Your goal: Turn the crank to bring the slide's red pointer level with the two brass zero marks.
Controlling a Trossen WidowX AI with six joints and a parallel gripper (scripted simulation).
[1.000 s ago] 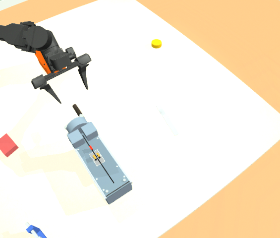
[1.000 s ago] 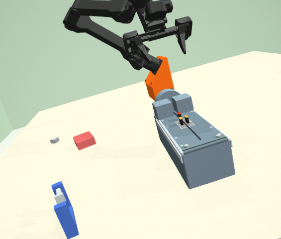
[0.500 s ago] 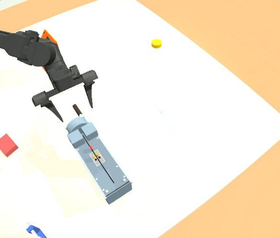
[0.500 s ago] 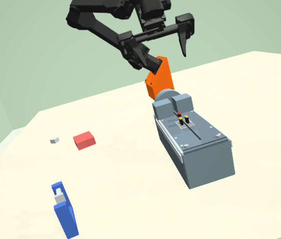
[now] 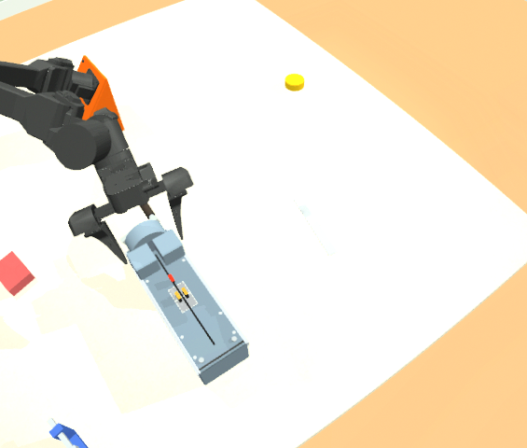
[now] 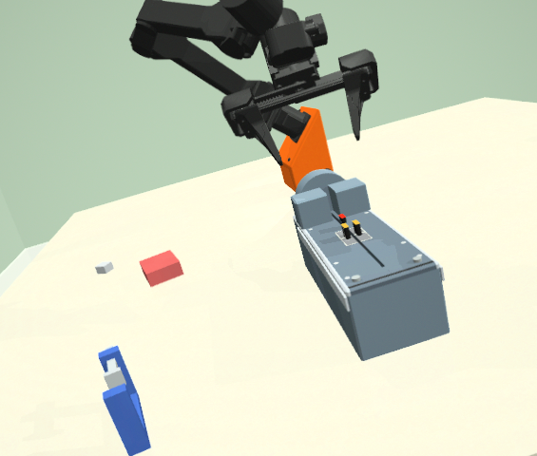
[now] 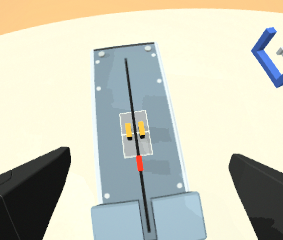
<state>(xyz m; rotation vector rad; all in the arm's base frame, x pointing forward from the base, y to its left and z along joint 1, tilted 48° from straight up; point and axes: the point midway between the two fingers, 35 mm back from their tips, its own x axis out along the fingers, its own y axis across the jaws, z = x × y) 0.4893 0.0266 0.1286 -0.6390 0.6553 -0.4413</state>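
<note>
The gripper hangs above the crank end of the grey machine, fingers spread fully wide and holding nothing. The crank handle shows only partly beneath the wrist, apparently untouched. The red pointer sits just short of the 2 brass marks, on the crank side, not level.

I can count one long grey box machine, one small red pointer and two little brass marks. There is also one flat red block, one round yellow disc, one blue clamp and one tiny grey cube.
</note>
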